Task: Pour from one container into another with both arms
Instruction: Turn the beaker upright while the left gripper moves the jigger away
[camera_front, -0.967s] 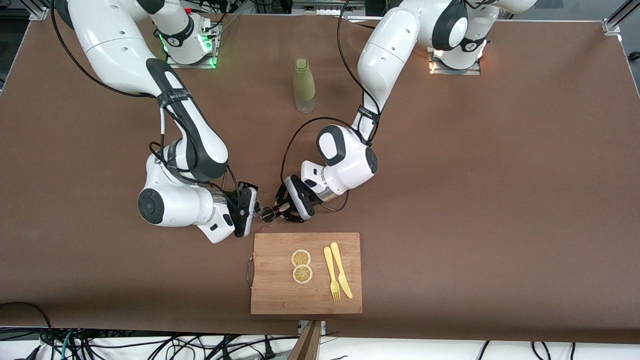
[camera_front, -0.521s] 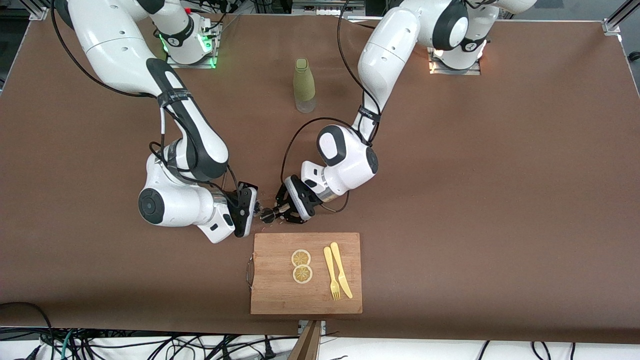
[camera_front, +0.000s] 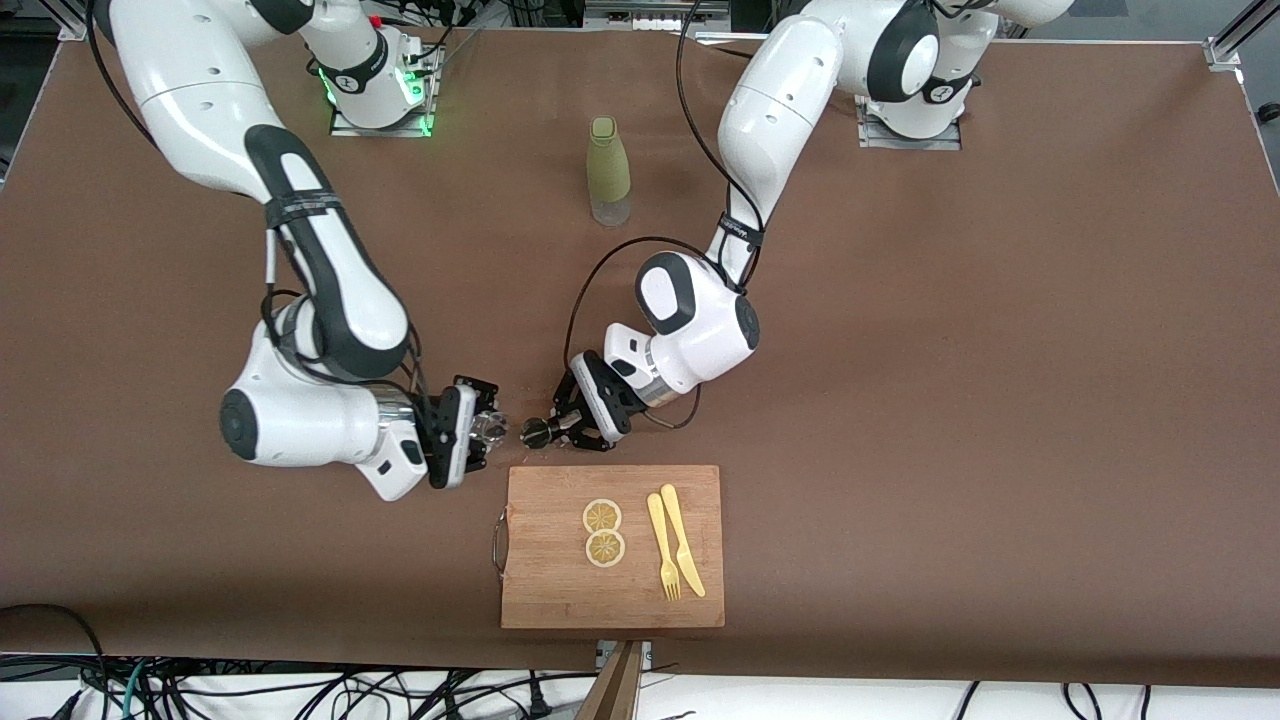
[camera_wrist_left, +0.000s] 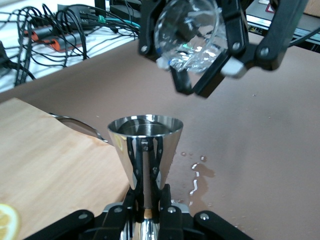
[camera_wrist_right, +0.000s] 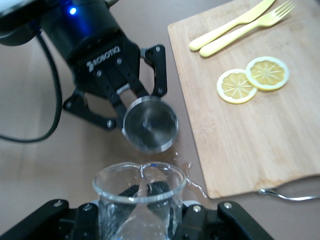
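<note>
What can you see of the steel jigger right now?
The jigger is shiny polished steel, an hourglass of two cones; only the upper cup shows fully, its open mouth tipped toward the glass cup. The left gripper is shut on its narrow waist, holding it tilted over the bare table by the cutting board's farther edge. Small drops and a wet streak lie on the table beside it. The glass cup hangs close by, apart from it.

Both arms reach low over the table. The right gripper (camera_front: 484, 432) clamps the glass cup (camera_front: 490, 427) and faces three o'clock; the left gripper (camera_front: 548, 429), facing nine o'clock, pinches the jigger (camera_front: 533, 432).
</note>
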